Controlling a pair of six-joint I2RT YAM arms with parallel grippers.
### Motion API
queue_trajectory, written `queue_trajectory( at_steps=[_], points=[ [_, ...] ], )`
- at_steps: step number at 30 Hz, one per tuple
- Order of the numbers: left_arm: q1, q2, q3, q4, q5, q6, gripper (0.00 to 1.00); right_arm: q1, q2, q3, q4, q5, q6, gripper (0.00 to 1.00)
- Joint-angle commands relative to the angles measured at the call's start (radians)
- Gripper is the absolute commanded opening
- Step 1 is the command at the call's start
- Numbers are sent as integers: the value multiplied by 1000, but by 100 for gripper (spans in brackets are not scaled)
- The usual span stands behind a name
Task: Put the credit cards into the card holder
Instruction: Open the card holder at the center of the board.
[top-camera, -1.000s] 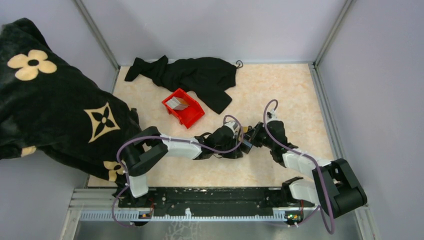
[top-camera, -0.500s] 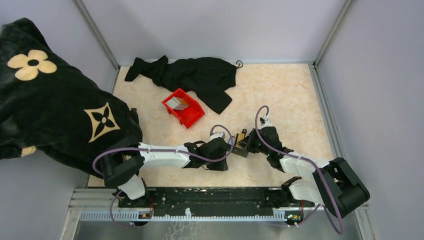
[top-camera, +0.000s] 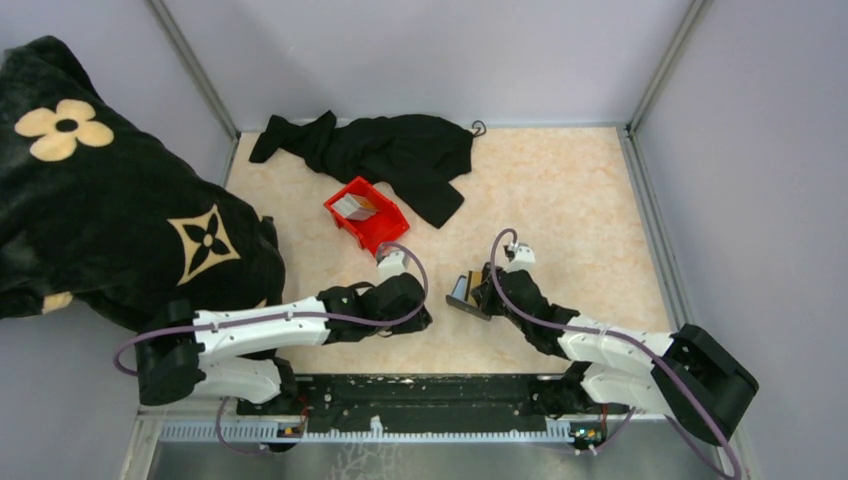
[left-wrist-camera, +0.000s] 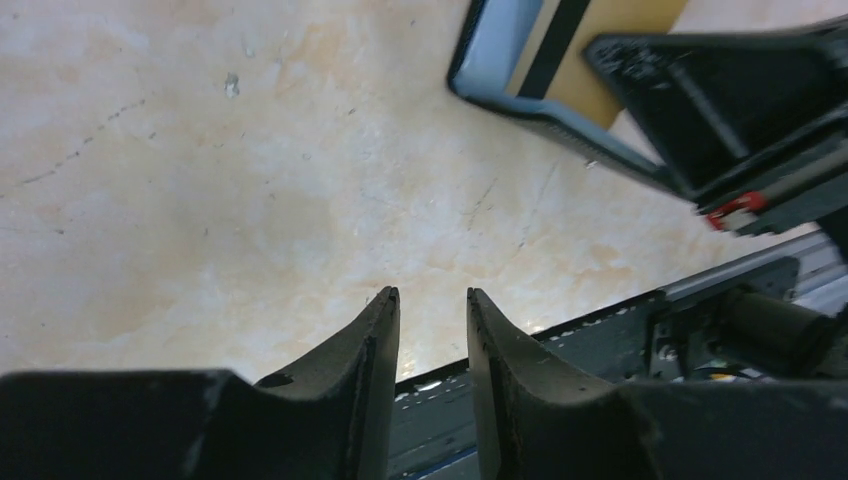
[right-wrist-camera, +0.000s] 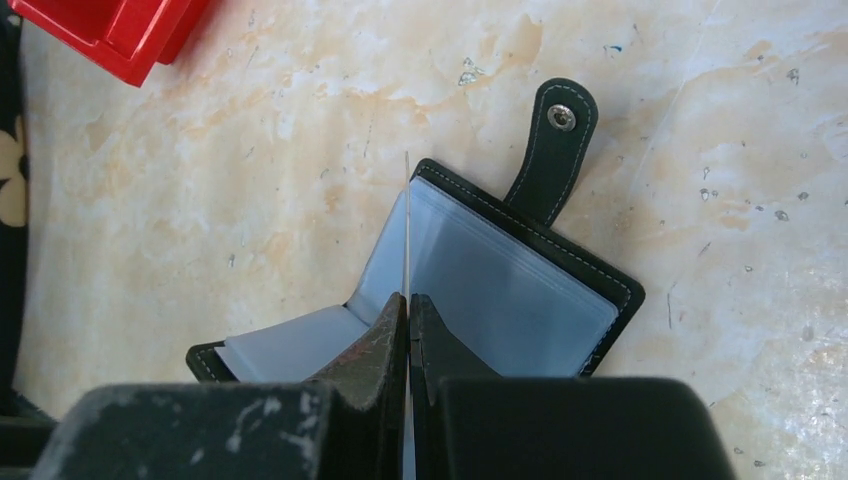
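The card holder (right-wrist-camera: 505, 285) lies open on the table, grey-blue sleeves up and snap tab (right-wrist-camera: 553, 135) folded out. My right gripper (right-wrist-camera: 409, 297) hovers over its fold, shut on a thin credit card (right-wrist-camera: 408, 215) seen edge-on. In the left wrist view that tan card (left-wrist-camera: 612, 55) with a dark stripe stands at the card holder (left-wrist-camera: 500, 50). From above, the right gripper (top-camera: 478, 290) is at the card holder (top-camera: 461, 296). My left gripper (left-wrist-camera: 432, 292) is open and holds nothing, left of it (top-camera: 420, 318). More credit cards (top-camera: 352, 206) sit in the red bin (top-camera: 385, 232).
A black garment (top-camera: 390, 150) lies at the back of the table. A black flowered blanket (top-camera: 100, 200) hangs over the left wall. The black base rail (top-camera: 420, 392) runs along the near edge, close under the left gripper.
My left arm has pulled back left and toward the near edge, away from the card holder, with its jaws a little wider. The right gripper shifted toward the near edge with the card.
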Motion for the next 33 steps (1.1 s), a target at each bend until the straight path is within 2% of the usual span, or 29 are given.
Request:
queue_trajectory(
  at_steps=[1, 11, 22, 27, 33],
  points=[
    [-8, -46, 49, 22, -104, -36, 39, 85, 25, 0, -27, 173, -19, 0],
    [-8, 36, 115, 150, -151, -53, 46, 238, 50, -12, -69, 354, 22, 0],
    [-6, 164, 185, 318, -180, 75, 47, 282, 78, -29, -45, 388, 46, 0],
    [-6, 253, 240, 311, -155, 106, 47, 293, 70, -32, -52, 397, 53, 0],
    [-5, 301, 211, 288, -97, 66, 46, 295, 46, -42, -67, 402, 59, 0]
  ],
)
